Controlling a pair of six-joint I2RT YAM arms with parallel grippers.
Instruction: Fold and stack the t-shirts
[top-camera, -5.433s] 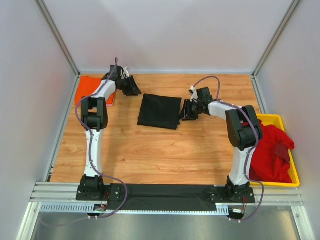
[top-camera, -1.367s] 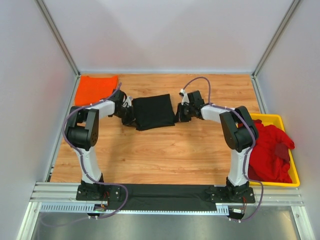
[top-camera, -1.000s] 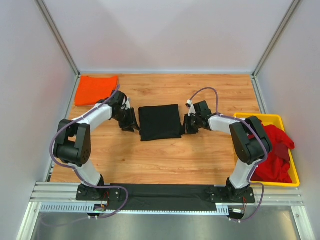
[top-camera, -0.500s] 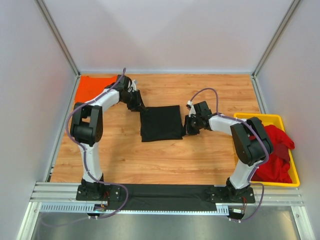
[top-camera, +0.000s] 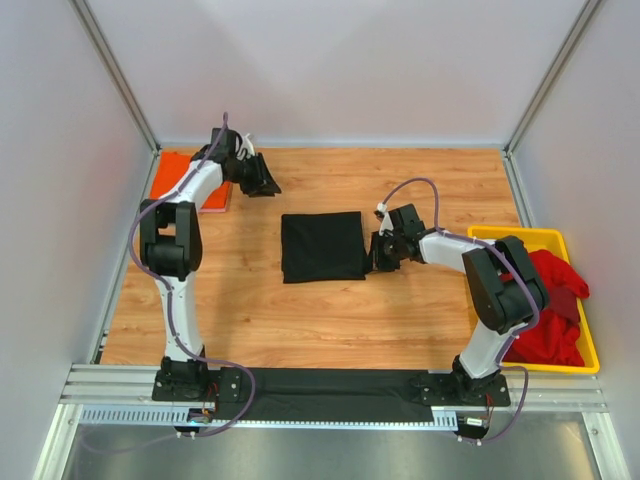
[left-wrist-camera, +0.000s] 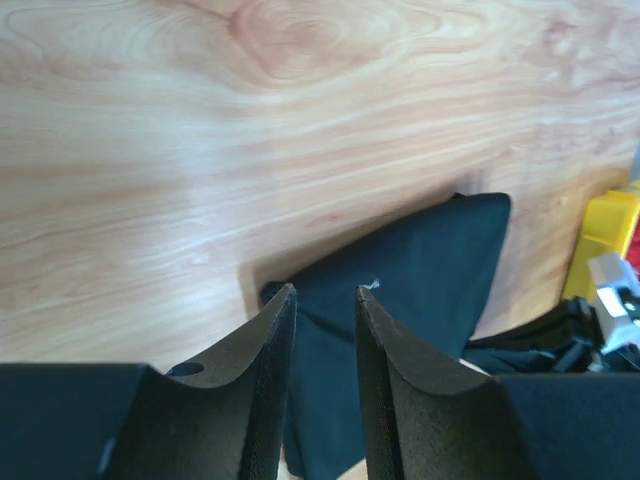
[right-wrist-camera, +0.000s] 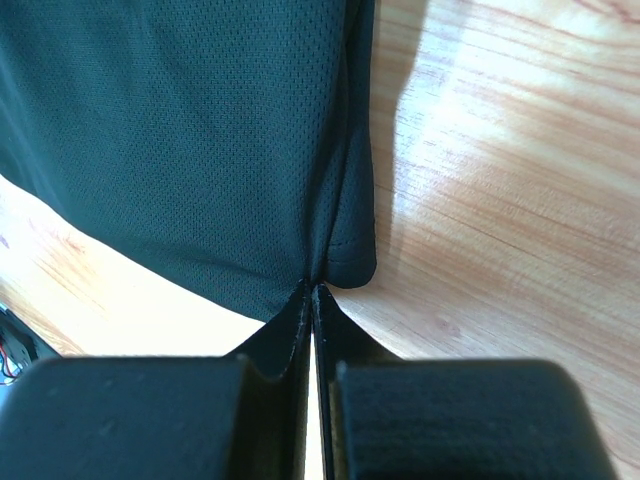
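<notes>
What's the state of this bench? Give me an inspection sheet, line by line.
Surface: wooden table.
Job's things: black shirt folded mid-table; orange shirt at far left corner; red shirts heaped in yellow tray.
Clutter: nothing seen.
Grippers: left gripper over bare wood, fingers slightly apart, empty; right gripper shut on the black shirt's edge.
Cables: purple cables along both arms.
Surroundings: white walls; metal rail at near edge.

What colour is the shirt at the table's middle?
The shirt is black; clearest from the top external view.
</notes>
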